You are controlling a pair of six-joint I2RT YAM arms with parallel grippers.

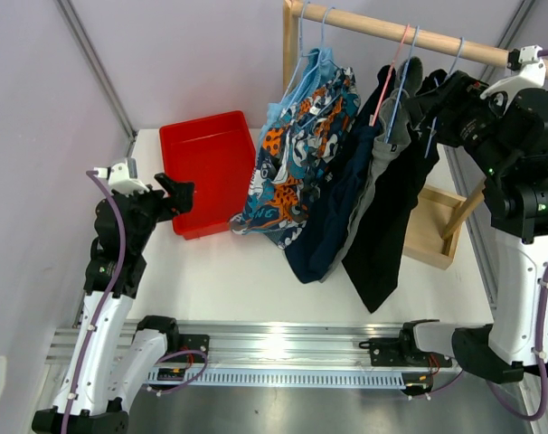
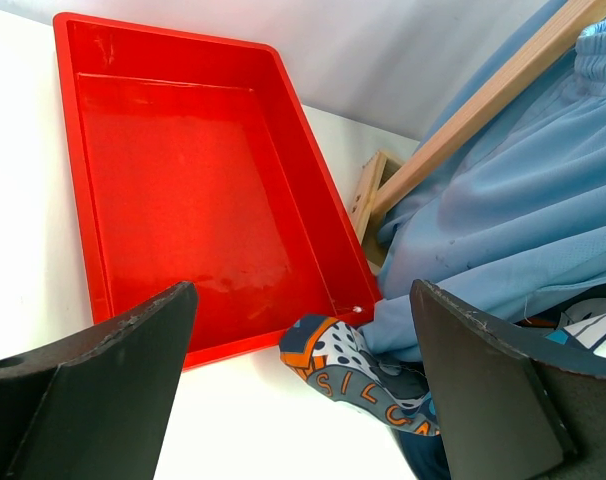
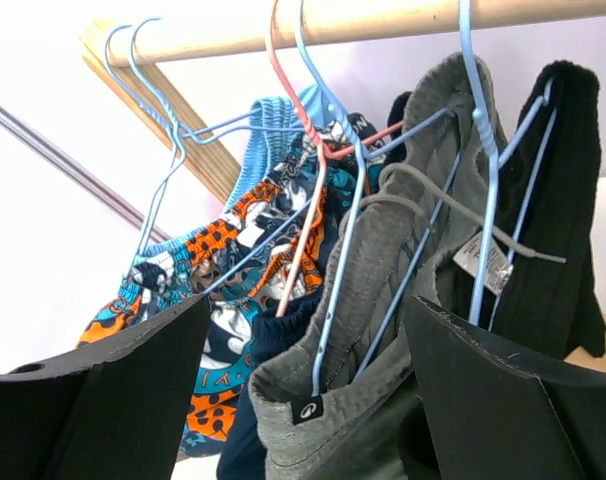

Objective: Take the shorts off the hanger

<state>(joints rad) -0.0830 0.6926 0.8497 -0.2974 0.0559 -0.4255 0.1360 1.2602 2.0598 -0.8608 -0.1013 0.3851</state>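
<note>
Where the top view shows only a row of shorts (image 1: 346,190) draped from the wooden rail (image 1: 382,29), the right wrist view separates the hangers (image 3: 480,140): blue and pink wire hooks, a grey pair (image 3: 383,280) with drawstring and white tag (image 3: 480,262), and a black pair (image 3: 563,200) beside it. The right arm reaches up high, and the right gripper (image 1: 417,101) is spread wide just before the grey waistband. The left arm is held well above the counter (image 1: 229,280). The left gripper (image 2: 303,290) is also spread, holding nothing, and faces a red tray (image 2: 93,200). The hem of the patterned pair (image 2: 353,375) hangs just beside the tray's near corner.
</note>
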